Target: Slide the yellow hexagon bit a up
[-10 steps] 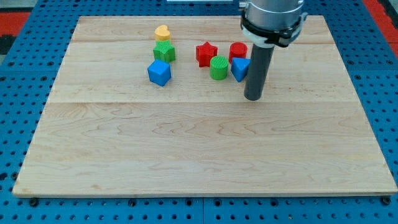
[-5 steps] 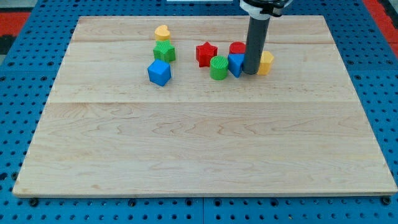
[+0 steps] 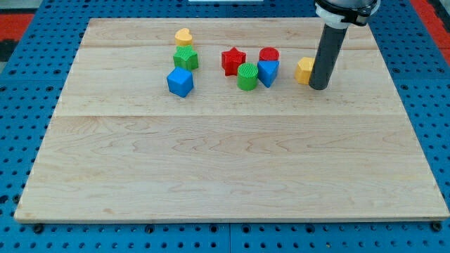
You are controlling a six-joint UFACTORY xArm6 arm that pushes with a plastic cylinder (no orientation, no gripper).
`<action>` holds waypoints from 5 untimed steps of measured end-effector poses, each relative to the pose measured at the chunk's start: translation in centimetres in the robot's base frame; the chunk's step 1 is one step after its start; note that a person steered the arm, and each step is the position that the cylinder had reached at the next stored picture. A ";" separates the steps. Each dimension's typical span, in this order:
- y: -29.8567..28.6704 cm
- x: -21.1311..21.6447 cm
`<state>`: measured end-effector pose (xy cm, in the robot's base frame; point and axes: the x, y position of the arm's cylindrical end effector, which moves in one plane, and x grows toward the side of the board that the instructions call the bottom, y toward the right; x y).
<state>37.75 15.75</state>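
Yellow hexagon (image 3: pixel 304 70) lies at the counter's (image 3: pixel 225 169) upper right, touching my tip (image 3: pixel 318 86) on its right. No fingers are fitted. Blue block (image 3: pixel 268 72) sits left, apart.

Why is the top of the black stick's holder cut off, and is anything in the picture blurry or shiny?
In the camera view, the rod's grey holder runs past the view's top edge, so its upper part is simply out of frame; my tip sits sharp beside the yellow hexagon, on its right. The blocks look crisp, lighting is even, shadows are faint, and the wooden board shows no strong glare.
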 end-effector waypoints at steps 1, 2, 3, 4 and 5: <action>-0.2 -0.9; -0.4 -1.9; -0.4 -3.2; -0.4 -5.0; -0.4 -7.1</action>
<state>30.67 15.32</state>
